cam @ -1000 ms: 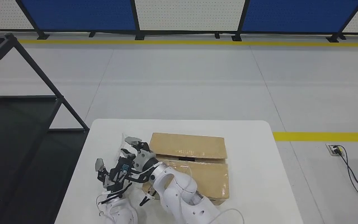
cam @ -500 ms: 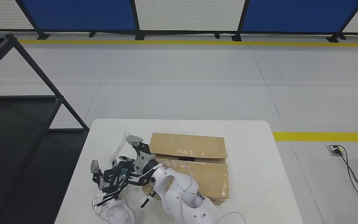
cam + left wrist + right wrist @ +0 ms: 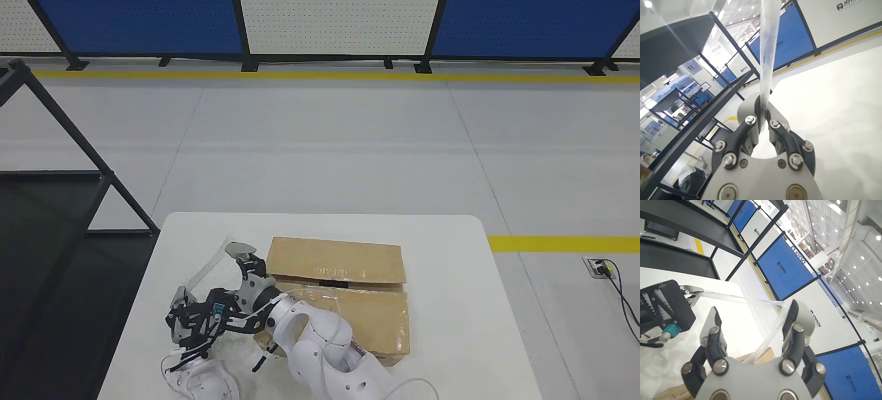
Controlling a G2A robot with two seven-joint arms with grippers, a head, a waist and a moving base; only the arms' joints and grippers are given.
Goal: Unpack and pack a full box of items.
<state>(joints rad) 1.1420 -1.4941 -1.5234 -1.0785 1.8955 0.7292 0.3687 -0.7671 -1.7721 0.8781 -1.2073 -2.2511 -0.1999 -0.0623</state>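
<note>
A brown cardboard box (image 3: pixel 340 295) lies with its flaps down on the white table (image 3: pixel 440 250). A clear tape strip (image 3: pixel 768 47) is pinched in my left gripper (image 3: pixel 762 113), which is shut on it. In the top view that left gripper (image 3: pixel 183 300) sits left of the box, and the tape strip (image 3: pixel 208 270) runs from it toward the box's far left corner. My right gripper (image 3: pixel 753 315) stands open at that corner. The tape strip (image 3: pixel 738 298) touches the tip of one of its fingers (image 3: pixel 791 313) and bends down to the box (image 3: pixel 768 353).
A black metal rack (image 3: pixel 60 160) stands off the table's left side. Blue and white partition panels (image 3: pixel 340 25) line the far floor. The table's right edge is bare.
My left gripper has shifted slightly left, away from the box, and the tape strip now stretches longer and straighter between it and the right gripper. The box has not moved.
</note>
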